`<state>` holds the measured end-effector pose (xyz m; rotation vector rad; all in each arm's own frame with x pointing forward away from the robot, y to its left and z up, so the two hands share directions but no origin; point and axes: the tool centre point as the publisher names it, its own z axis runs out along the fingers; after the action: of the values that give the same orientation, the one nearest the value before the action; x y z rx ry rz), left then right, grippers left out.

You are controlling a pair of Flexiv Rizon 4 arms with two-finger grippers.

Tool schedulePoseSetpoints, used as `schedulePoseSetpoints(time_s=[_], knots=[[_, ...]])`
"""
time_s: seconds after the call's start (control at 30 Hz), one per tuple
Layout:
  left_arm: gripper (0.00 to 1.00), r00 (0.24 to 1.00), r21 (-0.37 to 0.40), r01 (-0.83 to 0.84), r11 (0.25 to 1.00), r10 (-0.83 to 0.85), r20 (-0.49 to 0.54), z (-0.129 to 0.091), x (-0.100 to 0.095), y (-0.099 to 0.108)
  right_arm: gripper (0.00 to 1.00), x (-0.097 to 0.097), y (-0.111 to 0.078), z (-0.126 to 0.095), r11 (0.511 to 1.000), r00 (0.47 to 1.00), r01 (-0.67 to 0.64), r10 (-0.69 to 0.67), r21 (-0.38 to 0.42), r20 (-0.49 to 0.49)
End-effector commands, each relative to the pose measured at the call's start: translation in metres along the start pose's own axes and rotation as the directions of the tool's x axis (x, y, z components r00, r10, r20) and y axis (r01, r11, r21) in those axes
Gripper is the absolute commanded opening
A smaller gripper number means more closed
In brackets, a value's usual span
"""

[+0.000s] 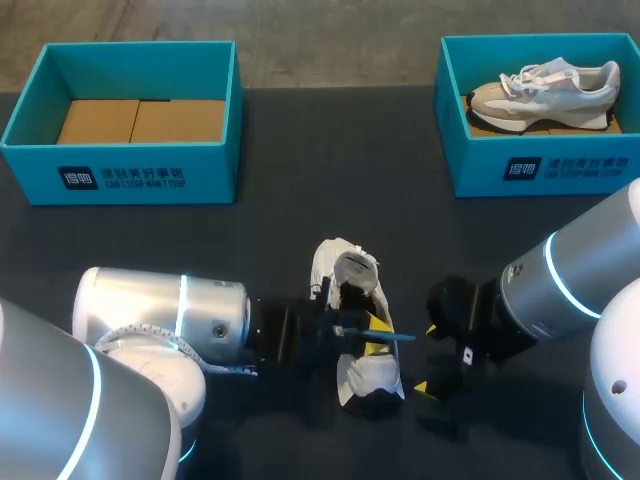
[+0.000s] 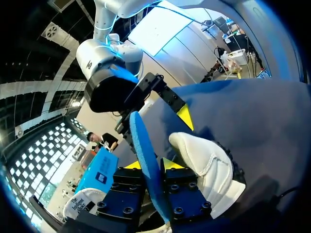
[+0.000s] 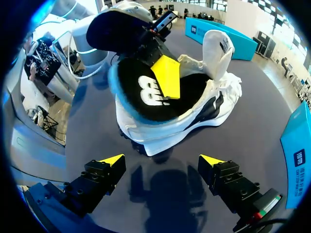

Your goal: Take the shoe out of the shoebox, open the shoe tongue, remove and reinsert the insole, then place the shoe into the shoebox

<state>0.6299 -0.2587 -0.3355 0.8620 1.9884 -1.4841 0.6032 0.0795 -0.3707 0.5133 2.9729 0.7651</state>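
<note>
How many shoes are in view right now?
2. A white-and-beige sneaker lies in the teal cardboard shoebox at far right; a white sneaker sits on the dark table, near middle. None appears hidden.

I see a dark, matte table (image 1: 300,220) that fills the head view from the near side to its straight far edge. Light falls evenly across it, with a soft sheen in the right wrist view.

You will see a dark label with white characters and a line of small dark capitals on the front wall of the left shoebox (image 1: 120,180), the same print on the right shoebox (image 1: 570,168), and a white letter mark on the black insole (image 3: 146,92).
</note>
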Motion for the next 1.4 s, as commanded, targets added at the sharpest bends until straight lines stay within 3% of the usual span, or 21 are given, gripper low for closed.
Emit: schedulePoseSetpoints(time_s=[0.03, 0.6, 0.67, 0.7, 0.73, 1.4], knots=[[0.20, 1.000, 0.009, -0.008, 1.000, 0.008, 0.006, -0.009, 0.002, -0.007, 1.00, 0.002, 0.000, -0.001, 1.000, 1.000, -0.001, 0.001, 0.000, 0.003], [0.18, 0.999, 0.049, -0.039, 0.998, 0.039, 0.004, -0.012, 0.000, -0.023, 1.00, 0.002, 0.000, -0.001, 1.000, 1.000, -0.001, 0.001, 0.000, 0.003], [0.13, 0.999, 0.043, -0.051, 0.998, 0.051, 0.004, -0.010, 0.001, -0.023, 1.00, 0.002, 0.000, -0.001, 1.000, 1.000, -0.001, 0.001, 0.000, 0.003], [0.00, 0.998, 0.031, -0.070, 0.997, 0.070, 0.005, -0.008, 0.002, -0.023, 1.00, 0.002, 0.000, -0.001, 1.000, 1.000, -0.001, 0.001, 0.000, 0.003], [0.00, 0.997, 0.026, -0.076, 0.997, 0.076, 0.006, -0.008, 0.002, -0.023, 1.00, 0.002, 0.000, -0.001, 1.000, 1.000, -0.001, 0.001, 0.000, 0.003], [0.00, 0.993, -0.087, -0.118, 0.989, 0.119, 0.002, 0.000, 0.002, 0.008, 1.00, 0.002, 0.000, -0.001, 1.000, 1.000, -0.001, 0.001, 0.000, 0.003]])
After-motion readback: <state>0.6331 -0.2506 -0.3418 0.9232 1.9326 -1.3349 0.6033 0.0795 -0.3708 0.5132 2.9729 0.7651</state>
